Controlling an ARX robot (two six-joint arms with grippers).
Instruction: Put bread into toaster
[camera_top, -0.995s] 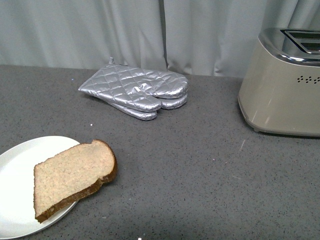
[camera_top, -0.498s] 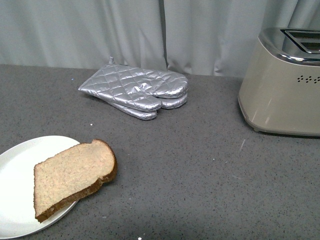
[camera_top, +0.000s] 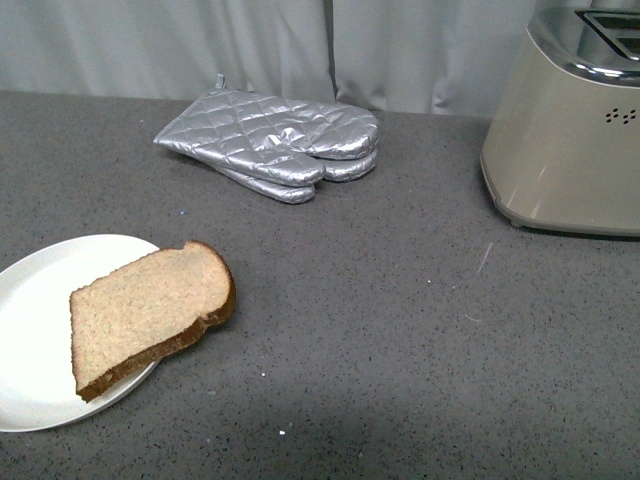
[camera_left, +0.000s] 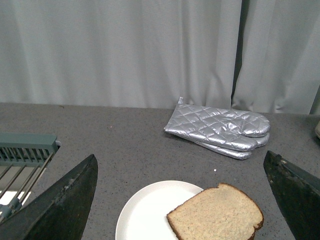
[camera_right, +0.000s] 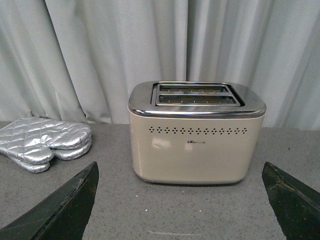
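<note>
The bread (camera_top: 150, 315) is one light brown slice with a dark crust. It lies half on a round white plate (camera_top: 40, 340) at the near left, its rounded end overhanging the counter. The beige toaster (camera_top: 565, 130) with a chrome top stands at the far right. Neither arm shows in the front view. In the left wrist view my left gripper (camera_left: 180, 157) is open, its dark fingers wide apart above the bread (camera_left: 217, 215) and plate (camera_left: 145, 215). In the right wrist view my right gripper (camera_right: 180, 164) is open and faces the toaster (camera_right: 195, 145), whose two slots are empty.
Two silver quilted oven mitts (camera_top: 270, 145) lie stacked at the back centre of the grey counter (camera_top: 400, 340). Pale curtains hang behind. A grey-green wire rack (camera_left: 25, 150) sits at the counter's left end in the left wrist view.
The front view has shifted, so the bread, mitts and toaster all sit higher in the picture. Their places relative to one another are unchanged.
</note>
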